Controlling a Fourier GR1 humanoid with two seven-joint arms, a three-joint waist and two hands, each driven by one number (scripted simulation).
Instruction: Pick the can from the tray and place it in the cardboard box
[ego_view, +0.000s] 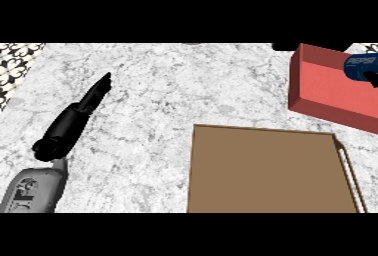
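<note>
Grey-veined marble counter (192, 85), patterned tile strip (16, 62) seen far left, blue can (360, 66) held over red cardboard box far right, brown tray (266, 170) set near, left hand (77, 117) held with fingers straight, right hand barely seen.

**Can, tray, box**

The blue can (360, 66) with white lettering is held on its side at the right edge, over the red cardboard box, partly cut off. The brown tray sits just below the box, nearer the front.
</note>
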